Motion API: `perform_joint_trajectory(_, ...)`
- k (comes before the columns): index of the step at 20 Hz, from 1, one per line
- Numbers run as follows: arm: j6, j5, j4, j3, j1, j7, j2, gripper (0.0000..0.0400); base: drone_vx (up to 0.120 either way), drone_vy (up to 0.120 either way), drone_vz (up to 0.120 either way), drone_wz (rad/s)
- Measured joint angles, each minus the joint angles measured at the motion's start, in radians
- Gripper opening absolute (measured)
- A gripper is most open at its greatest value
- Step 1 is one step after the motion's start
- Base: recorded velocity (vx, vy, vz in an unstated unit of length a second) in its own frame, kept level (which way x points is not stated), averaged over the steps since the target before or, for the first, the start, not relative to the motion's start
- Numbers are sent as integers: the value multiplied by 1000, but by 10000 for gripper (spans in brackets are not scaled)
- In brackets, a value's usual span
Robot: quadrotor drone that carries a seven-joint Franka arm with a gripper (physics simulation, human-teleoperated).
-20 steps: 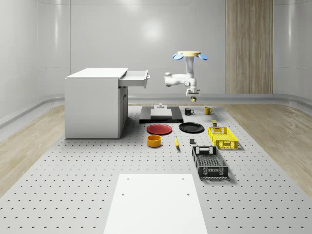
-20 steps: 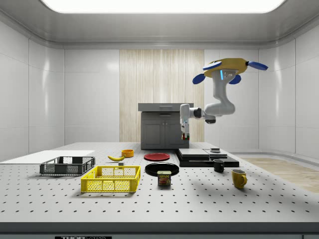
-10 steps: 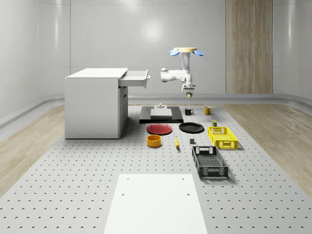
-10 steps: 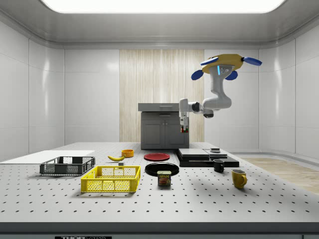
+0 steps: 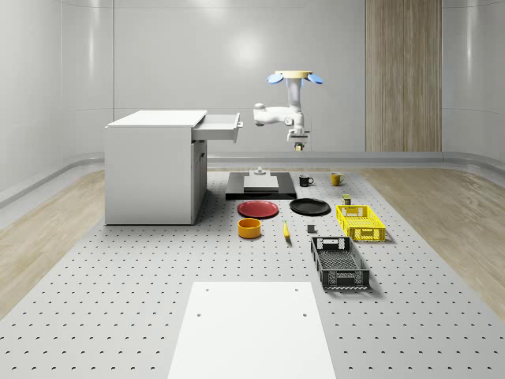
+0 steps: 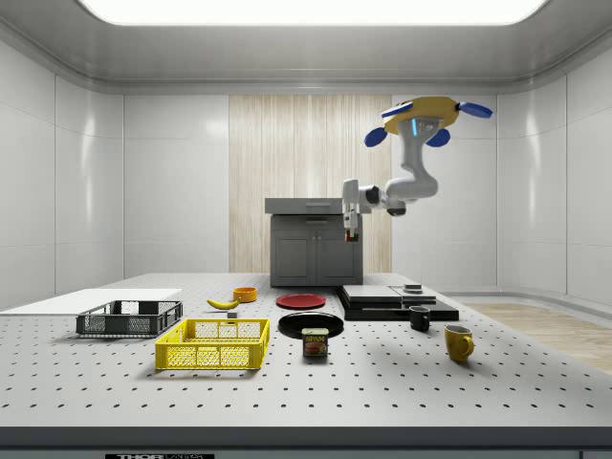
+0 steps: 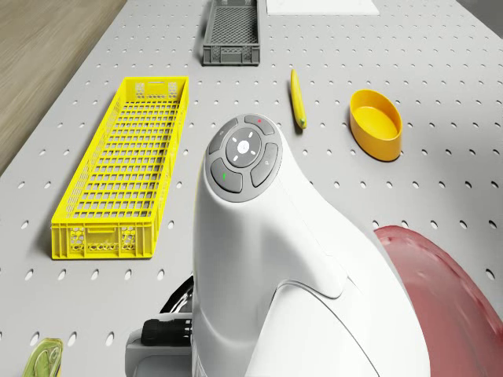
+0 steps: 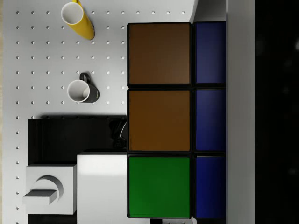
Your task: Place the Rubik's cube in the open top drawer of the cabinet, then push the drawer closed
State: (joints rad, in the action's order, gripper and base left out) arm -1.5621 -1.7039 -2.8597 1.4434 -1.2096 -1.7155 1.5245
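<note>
The drone hovers above the table, over the black platform area. Its white arm bends down to the gripper, which is shut on the Rubik's cube. In the wrist view the cube shows brown, green and blue tiles close up. The white cabinet stands at the whole-scene view's left with its top drawer pulled open. The gripper hangs to the right of the drawer, apart from it, at about the drawer's height. In the side view the gripper hangs in front of the cabinet.
Below the arm lie a red plate, a black plate, a yellow bowl, a banana, a yellow crate and a black crate. A black mug and a yellow mug stand beside the platform.
The drone and arm have moved toward the whole-scene view's left, nearer the drawer, and risen a little. The cube stays in the shut gripper.
</note>
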Motion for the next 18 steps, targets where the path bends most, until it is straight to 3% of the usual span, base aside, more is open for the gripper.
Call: perform_joint_trajectory(18,-24,10,1,3,-3,-3,26,325,0,-120,120,0)
